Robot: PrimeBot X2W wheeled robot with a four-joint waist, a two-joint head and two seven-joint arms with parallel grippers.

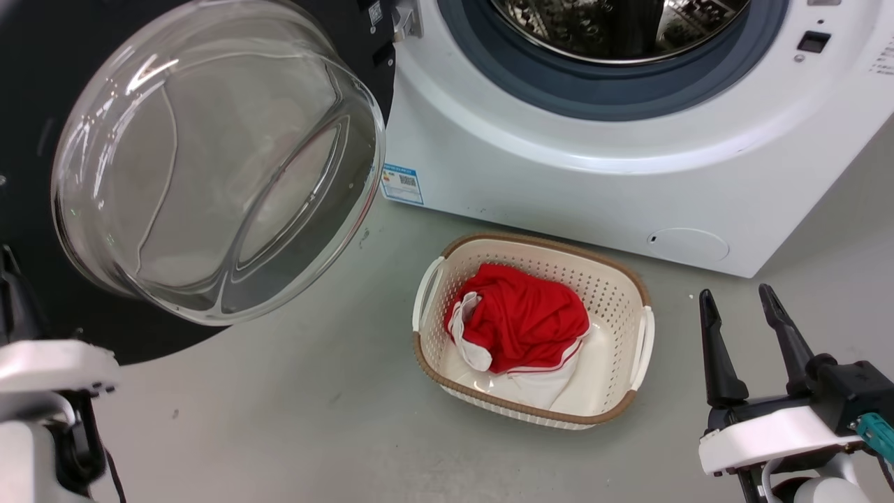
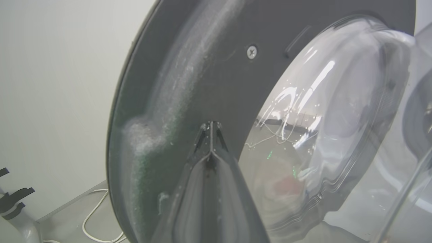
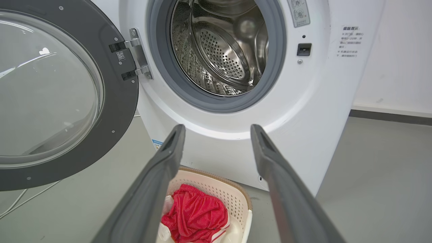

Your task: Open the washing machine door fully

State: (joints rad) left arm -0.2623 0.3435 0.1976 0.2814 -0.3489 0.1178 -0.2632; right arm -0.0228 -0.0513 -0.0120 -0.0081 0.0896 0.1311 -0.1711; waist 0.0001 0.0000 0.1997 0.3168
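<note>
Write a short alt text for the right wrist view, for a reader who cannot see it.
The washing machine door stands swung open to the left, exposing the steel drum of the white washing machine. In the foreground the open right gripper points at the machine, above a laundry basket holding a red garment.

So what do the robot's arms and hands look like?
The right hand has two long, dark, tapering fingers on a black block, a white wrist shell and a teal plug. The left hand has the same dark fingers, a white shell and a black cable.
</note>
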